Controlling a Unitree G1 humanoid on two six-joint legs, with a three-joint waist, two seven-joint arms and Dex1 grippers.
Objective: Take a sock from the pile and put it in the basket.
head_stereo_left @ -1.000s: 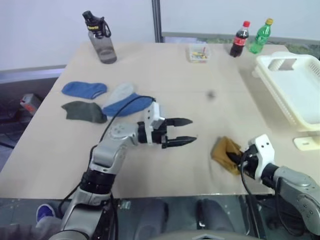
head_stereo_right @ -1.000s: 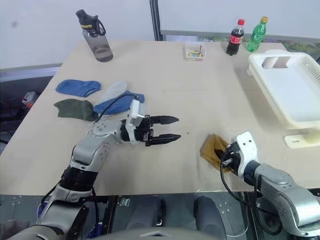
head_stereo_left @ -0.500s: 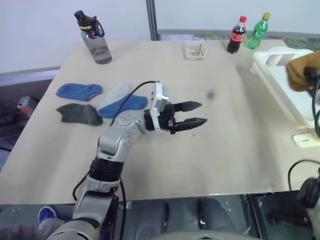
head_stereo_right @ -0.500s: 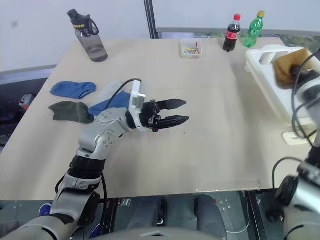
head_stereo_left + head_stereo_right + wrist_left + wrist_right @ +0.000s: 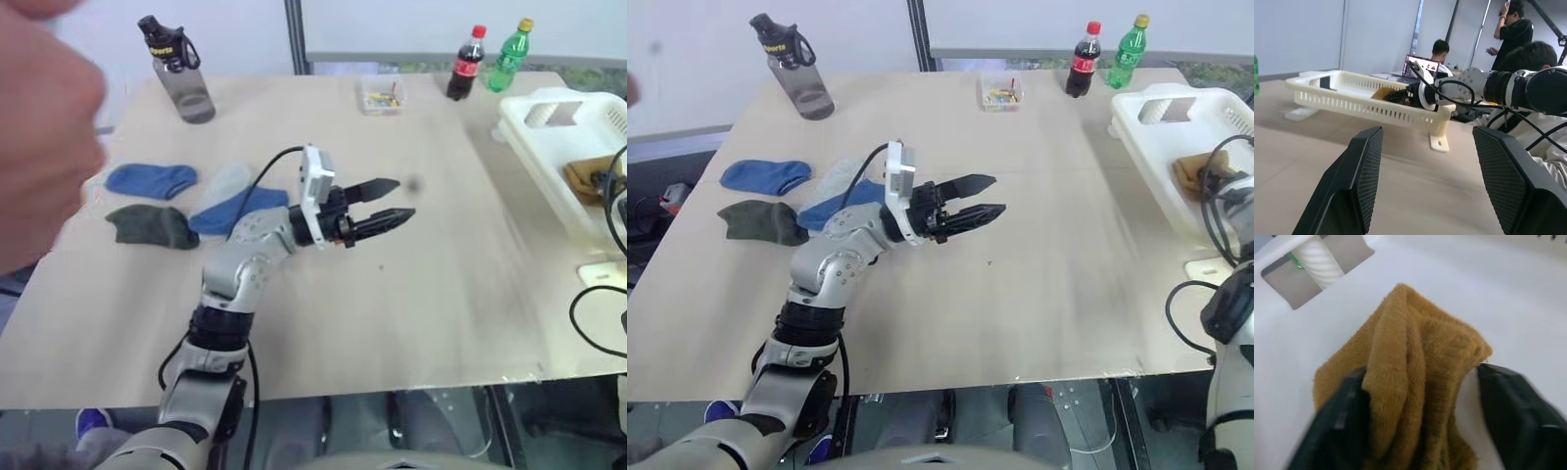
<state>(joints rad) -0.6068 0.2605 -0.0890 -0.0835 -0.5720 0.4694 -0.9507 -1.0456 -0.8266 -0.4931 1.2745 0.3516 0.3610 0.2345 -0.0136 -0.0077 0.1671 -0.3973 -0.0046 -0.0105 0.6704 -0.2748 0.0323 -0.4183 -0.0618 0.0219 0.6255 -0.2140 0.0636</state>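
We see the mustard sock [image 5: 1410,377] lying inside the basket [image 5: 549,147] at the right side of the desk [image 5: 441,294]; in the right wrist view it sits bunched on the white floor of the basket, between the 2 black fingers [image 5: 1520,413] of the right gripper [image 5: 1418,406], whose jaws stand spread to either side of it rather than pinching it; we judge the sock as good as released, though we cannot tell whether a finger touches the cloth; so the carrying part looks done, and what remains for this sock is for the right arm to draw clear of the basket

The pile [image 5: 186,201] lies on the left part of the desk, well apart from the basket: 2 blue socks, 1 pale grey, 1 dark grey-green, 4 in all; none is in any grip

The left gripper [image 5: 387,206] hangs above the middle of the desk, pointing toward the basket, jaws spread and empty; if more socks are wanted, it is the nearer one to the pile

A blurred hand [image 5: 44,127] of a person shows at the left edge
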